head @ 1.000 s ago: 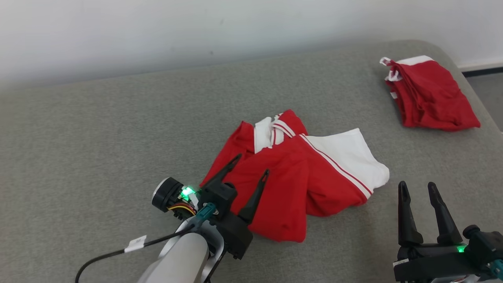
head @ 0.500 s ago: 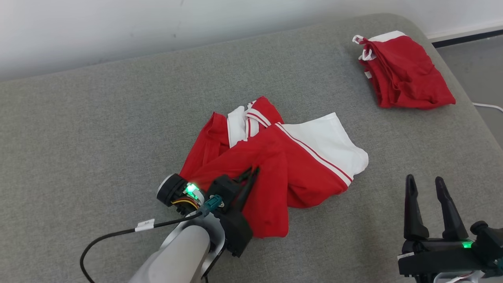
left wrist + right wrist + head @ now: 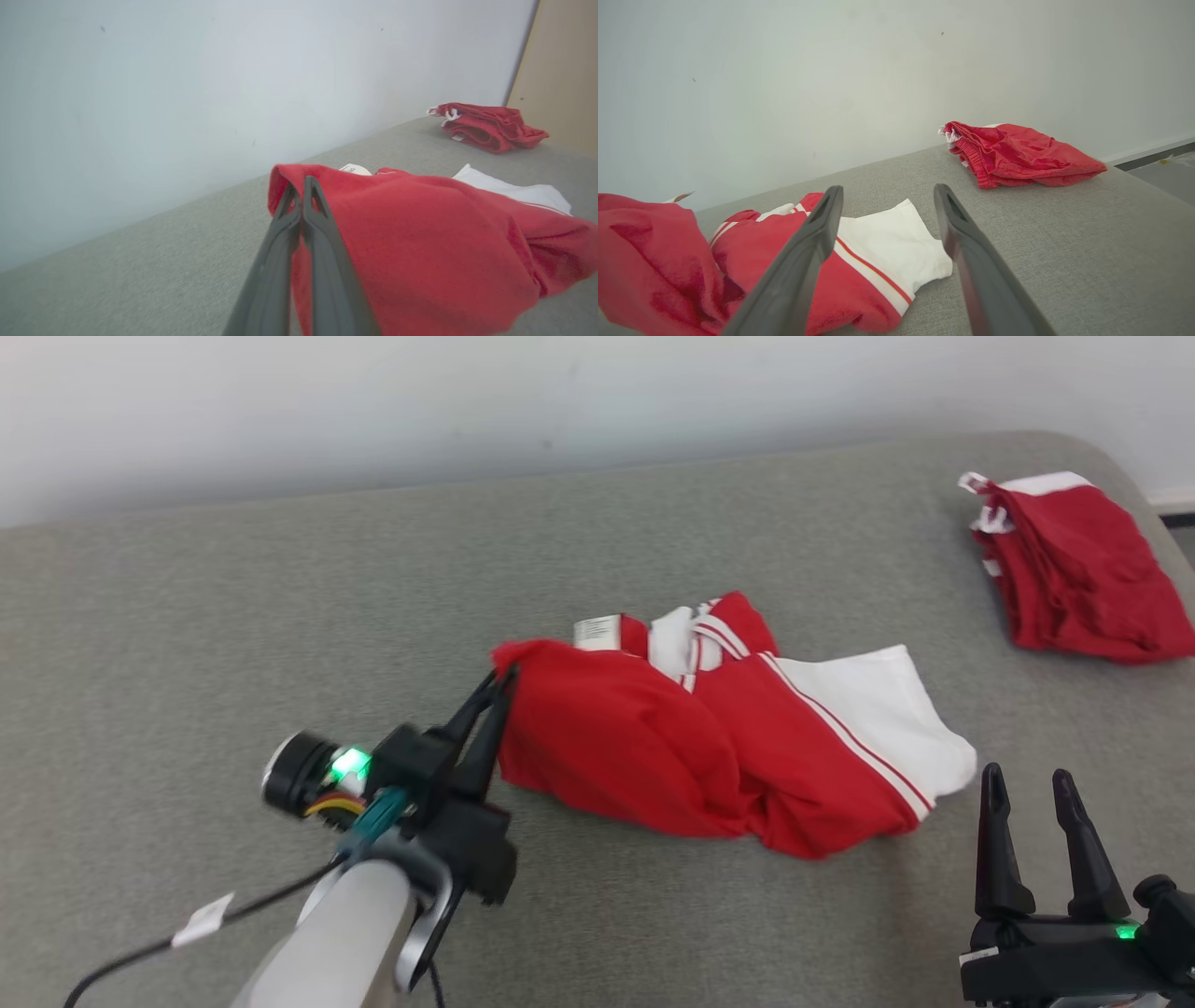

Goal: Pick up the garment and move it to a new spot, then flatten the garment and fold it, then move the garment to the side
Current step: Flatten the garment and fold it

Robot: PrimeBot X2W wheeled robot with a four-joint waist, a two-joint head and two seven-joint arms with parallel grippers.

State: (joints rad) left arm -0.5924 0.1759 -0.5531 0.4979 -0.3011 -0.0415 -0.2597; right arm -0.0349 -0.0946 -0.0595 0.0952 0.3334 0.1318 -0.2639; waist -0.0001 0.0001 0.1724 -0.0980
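Stretching left-to-right, garment (image 3: pixel 616 747) — left gripper (image 3: pixel 500 679) pinches its raised end.

You have the garment (image 3: pixel 747 747) in the middle of the mattress (image 3: pixel 280 597), its left end in the left gripper (image 3: pixel 499 679). The other garment (image 3: pixel 1083 569) lies at the far right corner. The right gripper (image 3: pixel 1027 775) is at the front right edge.

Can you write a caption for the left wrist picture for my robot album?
The left gripper pinches an edge of the red and white garment over the grey cushion.

Pale grey forearm (image 3: pixel 322 938), dark fingers (image 3: pixel 995 849)
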